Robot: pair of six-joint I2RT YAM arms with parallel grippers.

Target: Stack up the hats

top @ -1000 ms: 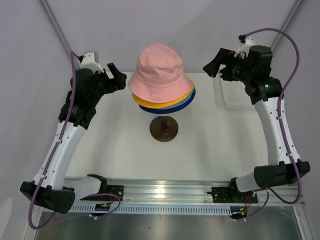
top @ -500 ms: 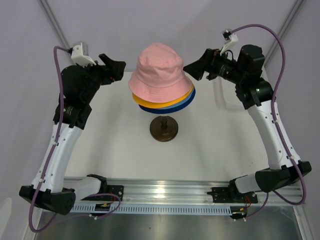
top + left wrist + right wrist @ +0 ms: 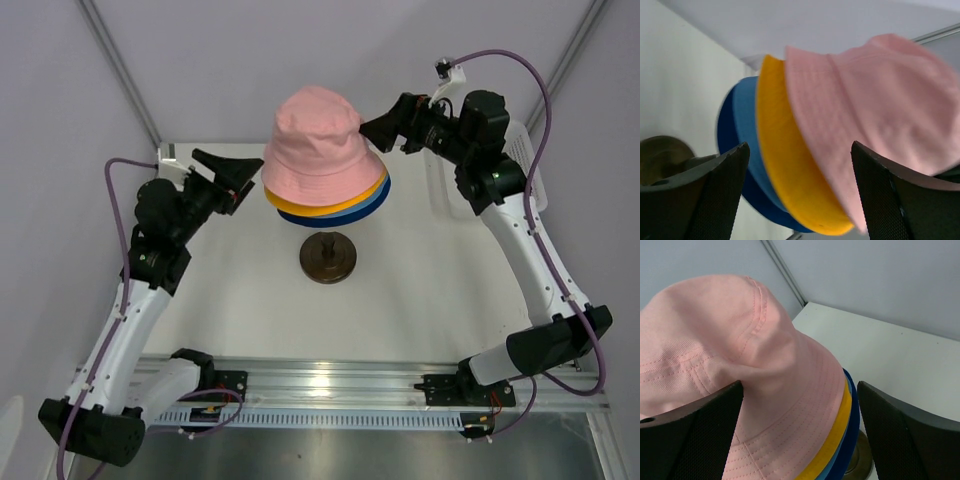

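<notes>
Four soft fabric bucket hats are counted, one of each colour, nested in a single pile raised above the dark round base [image 3: 328, 257] on the white table [image 3: 240, 300]: the pink cotton bucket hat [image 3: 318, 140] on top, then the yellow-orange hat [image 3: 352, 203], the light blue hat [image 3: 372, 204] and the dark blue hat [image 3: 322, 219], the lower three shown only as brim edges. What carries the pile is hidden beneath it. The hats are judged light, limp and easily creased, so the floppy brims would fold under a pinch; the stitched brim edge or the crown side is judged the best hold. The left gripper [image 3: 238, 166] is set wide and empty just beside the brims. The right gripper [image 3: 368, 126] is also spread wide, holding nothing, at the pink crown. One white mesh basket [image 3: 528, 160] is seen behind the right arm.
</notes>
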